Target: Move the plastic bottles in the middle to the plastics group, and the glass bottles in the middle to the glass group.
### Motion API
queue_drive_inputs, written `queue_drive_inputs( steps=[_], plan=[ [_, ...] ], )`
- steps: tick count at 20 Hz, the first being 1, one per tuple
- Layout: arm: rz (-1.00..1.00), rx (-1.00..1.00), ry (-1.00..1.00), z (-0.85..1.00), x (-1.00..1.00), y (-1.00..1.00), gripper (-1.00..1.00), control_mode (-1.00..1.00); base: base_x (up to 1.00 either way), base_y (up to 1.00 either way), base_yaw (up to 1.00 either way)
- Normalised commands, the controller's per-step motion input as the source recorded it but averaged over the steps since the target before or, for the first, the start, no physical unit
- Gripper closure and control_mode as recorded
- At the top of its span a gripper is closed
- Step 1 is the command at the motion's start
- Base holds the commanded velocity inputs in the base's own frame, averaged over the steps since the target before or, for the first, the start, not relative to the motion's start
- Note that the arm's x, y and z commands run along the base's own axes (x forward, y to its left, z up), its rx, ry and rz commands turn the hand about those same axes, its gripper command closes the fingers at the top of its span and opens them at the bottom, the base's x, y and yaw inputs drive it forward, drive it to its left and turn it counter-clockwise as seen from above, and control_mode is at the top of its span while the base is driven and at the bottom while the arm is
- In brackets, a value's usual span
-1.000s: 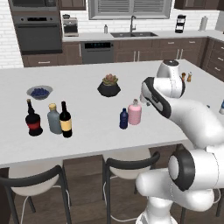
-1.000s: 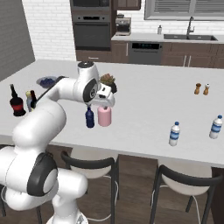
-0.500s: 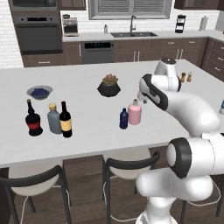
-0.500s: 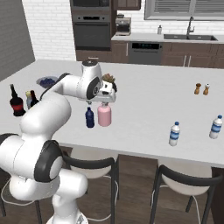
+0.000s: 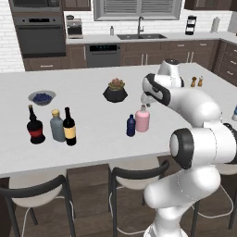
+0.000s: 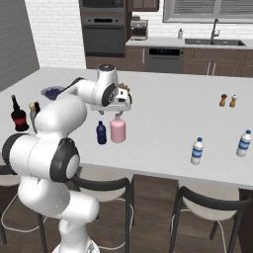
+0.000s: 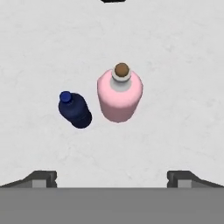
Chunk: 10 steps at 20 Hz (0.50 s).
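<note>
Pink bottle (image 7: 119, 95) stands mid-bench (image 7: 175, 65) under the spread fingers (image 7: 112, 176), blue bottle (image 7: 75, 110) just beside at its nine o'clock, so an off-centre descent could topple either.

Even bright rendered light, soft shadows, no glare, slight low-res blur.

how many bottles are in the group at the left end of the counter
3: a round-bellied black bottle at the left, a grey-blue bottle in the middle, and a dark wine bottle at the right.
</note>
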Motion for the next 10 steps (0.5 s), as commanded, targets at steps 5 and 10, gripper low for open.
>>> queue_drive_inputs(
  steps=[5, 10],
  plan=[
    [0.08, 0.00, 0.01, -0.32, 0.35, 0.13, -1.00, -1.00, 0.00, 0.00, 0.00],
    [0.05, 0.00, 0.00, -0.29, 0.33, 0.04, -1.00, -1.00, 0.00, 0.00, 0.00]
  ],
)
